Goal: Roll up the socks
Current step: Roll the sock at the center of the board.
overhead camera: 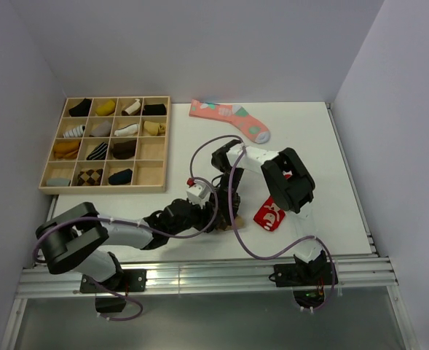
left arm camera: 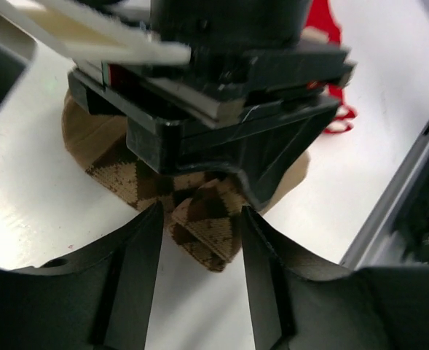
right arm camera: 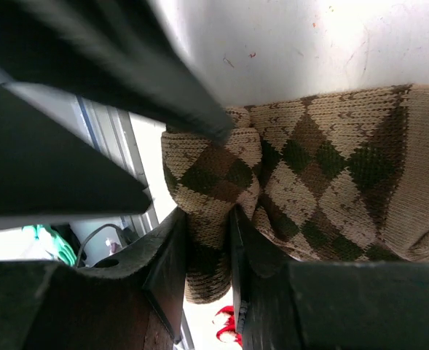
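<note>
Pinching one argyle sock (right arm camera: 323, 182), right gripper (right arm camera: 208, 219) faces left gripper (left arm camera: 202, 211) straddling it.

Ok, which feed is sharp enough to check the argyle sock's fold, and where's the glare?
Right wrist: the argyle sock knit is crisp, and the table above it is washed out. Left wrist: sock fairly sharp, near foreground blurred, table glaring at lower left. Top external: evenly lit, sock mostly hidden.
</note>
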Robot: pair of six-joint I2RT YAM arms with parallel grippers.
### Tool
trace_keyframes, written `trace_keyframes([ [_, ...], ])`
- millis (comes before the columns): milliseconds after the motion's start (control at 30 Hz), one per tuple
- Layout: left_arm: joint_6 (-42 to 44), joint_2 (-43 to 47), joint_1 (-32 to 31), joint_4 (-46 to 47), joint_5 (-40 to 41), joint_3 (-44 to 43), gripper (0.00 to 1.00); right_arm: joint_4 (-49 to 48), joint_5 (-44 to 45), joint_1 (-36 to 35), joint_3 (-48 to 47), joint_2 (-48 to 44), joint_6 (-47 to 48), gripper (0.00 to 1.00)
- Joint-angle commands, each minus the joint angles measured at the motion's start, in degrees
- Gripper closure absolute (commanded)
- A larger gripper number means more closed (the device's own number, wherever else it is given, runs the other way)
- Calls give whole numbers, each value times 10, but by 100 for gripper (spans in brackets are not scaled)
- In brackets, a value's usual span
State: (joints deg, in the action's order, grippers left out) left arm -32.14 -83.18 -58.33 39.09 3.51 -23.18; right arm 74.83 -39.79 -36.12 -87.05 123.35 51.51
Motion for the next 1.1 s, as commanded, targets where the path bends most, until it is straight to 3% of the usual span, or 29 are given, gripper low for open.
trace_keyframes([
  [0,36,-27,-4,22,-23,-22,48,-6,38,2,-2,22,7,86],
  [700,32,-102,-3,64,-90,-44,45,-7,39,5,-8,30,-3,87],
  [1067,9,-115,3,76,-105,-21,79,-20,27,8,-1,17,-11,86],
])
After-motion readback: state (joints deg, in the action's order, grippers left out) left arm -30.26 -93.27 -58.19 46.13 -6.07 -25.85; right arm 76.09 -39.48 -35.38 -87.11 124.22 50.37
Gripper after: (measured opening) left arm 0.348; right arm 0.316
